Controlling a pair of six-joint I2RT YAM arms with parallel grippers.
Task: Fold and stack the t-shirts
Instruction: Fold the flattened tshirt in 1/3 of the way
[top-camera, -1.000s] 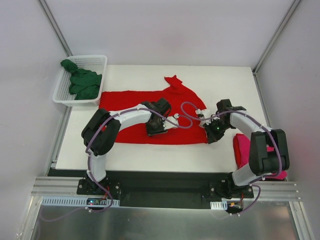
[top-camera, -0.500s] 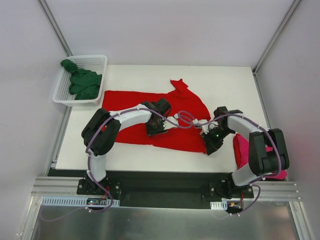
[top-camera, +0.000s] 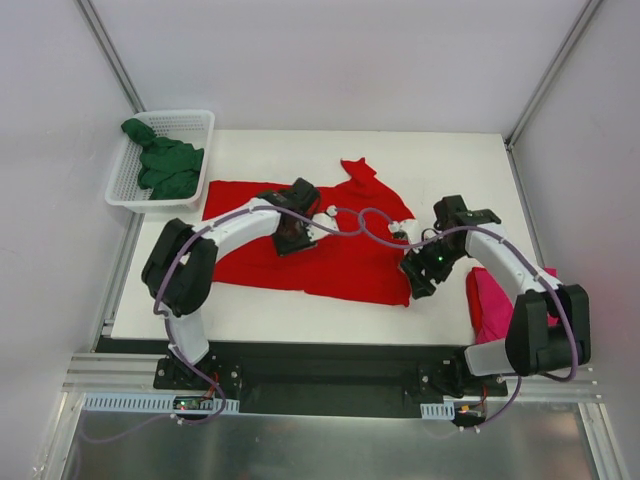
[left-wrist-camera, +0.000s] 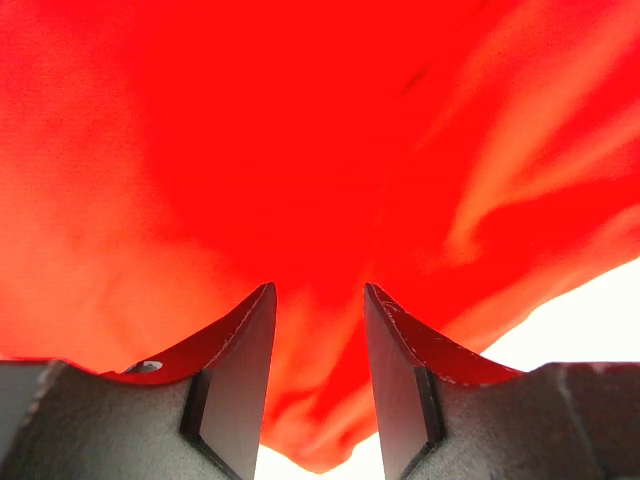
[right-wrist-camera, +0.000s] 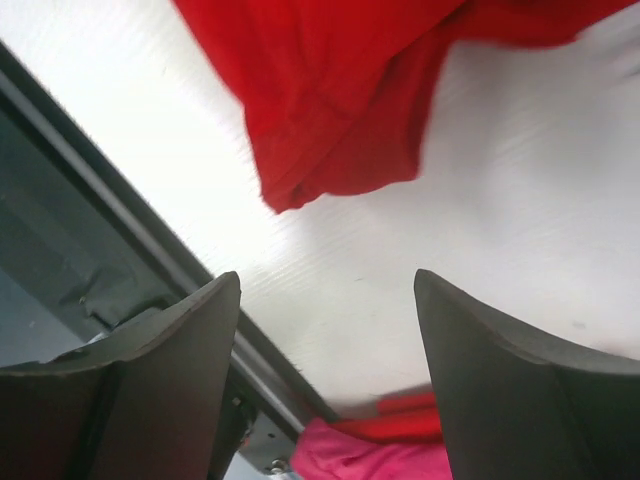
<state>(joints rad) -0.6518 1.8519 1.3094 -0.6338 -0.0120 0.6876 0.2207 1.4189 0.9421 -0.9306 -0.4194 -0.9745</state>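
Observation:
The red t-shirt lies spread and wrinkled across the middle of the table. My left gripper sits over its left half. In the left wrist view red cloth fills the frame, and the jaws of my left gripper are part open above it, holding nothing. My right gripper stands open at the shirt's near right corner. In the right wrist view that corner lies just ahead of my right gripper, with mostly bare table between the fingers. The magenta-pink t-shirt lies at the right edge. The dark green t-shirt lies bunched in the basket.
A white mesh basket stands at the back left corner. The white table ends in a dark front rail close behind the right gripper. White walls enclose three sides.
My right gripper drew the shirt's right corner toward the near edge, then opened and let it go. My left gripper moved back and to the left without the cloth.

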